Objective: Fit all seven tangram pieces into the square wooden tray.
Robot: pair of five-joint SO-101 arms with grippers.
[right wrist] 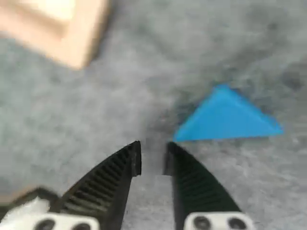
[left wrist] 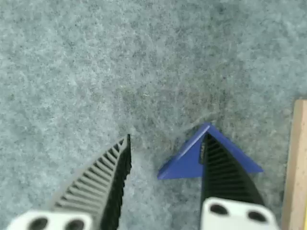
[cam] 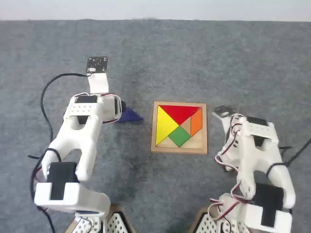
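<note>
The square wooden tray lies mid-table and holds red, yellow, orange and green pieces, with bare wood along its near side. A dark blue triangle lies on the carpet left of the tray. My left gripper is open just above it, one finger over the triangle, the other on bare carpet. My right gripper hangs right of the tray, open by a narrow gap with nothing in it. A light blue triangle lies just beyond its tips.
Grey carpet covers the whole table. The tray's edge shows close beside the dark blue triangle, and a tray corner lies a short way from the right gripper. Cables loop beside the left arm. A small board sits behind it.
</note>
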